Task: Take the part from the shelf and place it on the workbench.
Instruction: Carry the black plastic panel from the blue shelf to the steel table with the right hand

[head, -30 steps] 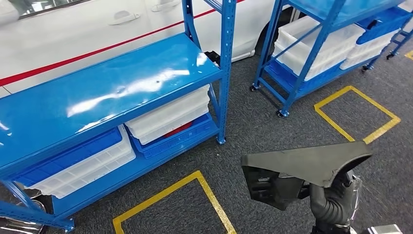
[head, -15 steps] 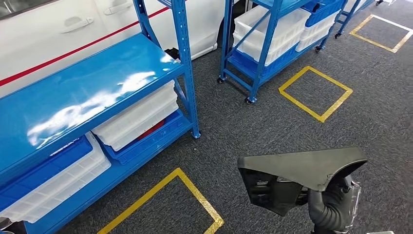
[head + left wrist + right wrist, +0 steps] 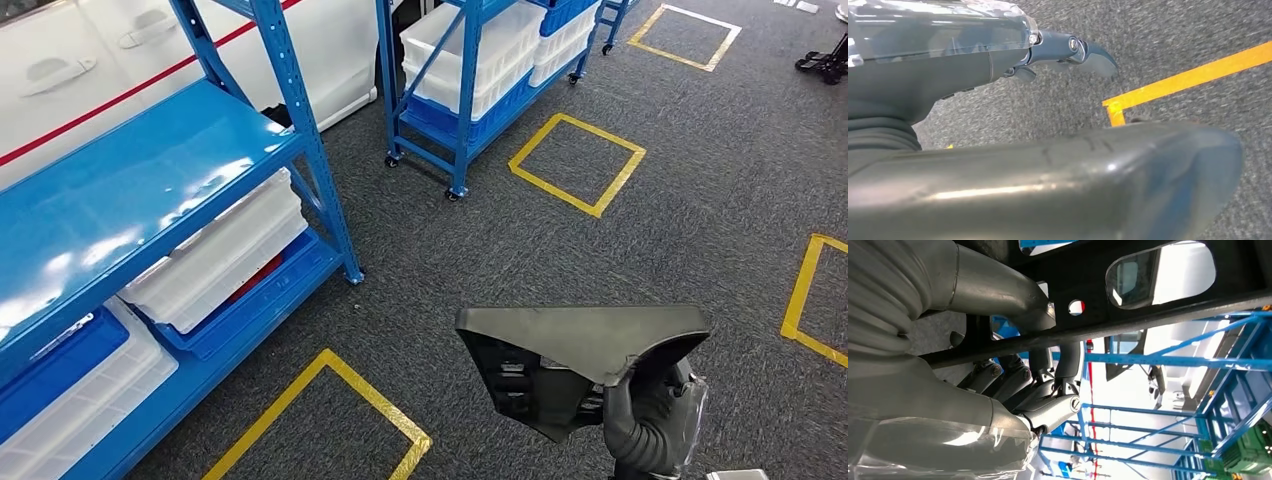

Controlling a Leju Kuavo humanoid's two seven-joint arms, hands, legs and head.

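The part (image 3: 580, 350) is a dark grey moulded plastic piece with a flat top and a ribbed underside. It hangs low in the head view, above the carpet. My right hand (image 3: 648, 412) grips it from below at its right end. In the right wrist view the fingers (image 3: 1040, 390) curl around a black bar of the part (image 3: 1148, 295), which has oval cut-outs. My left hand (image 3: 1068, 50) hangs over the grey carpet, its fingers stretched out and holding nothing, with the thick thumb (image 3: 1048, 190) in the foreground.
A blue shelf rack (image 3: 150, 170) with white bins (image 3: 215, 255) stands at the left, a white car (image 3: 100, 60) behind it. A second blue rack on wheels (image 3: 465, 90) stands farther back. Yellow tape squares (image 3: 575, 160) mark the grey carpet.
The whole picture has slid to the left, so the camera has turned right, away from the shelf. The part stays in my right hand.
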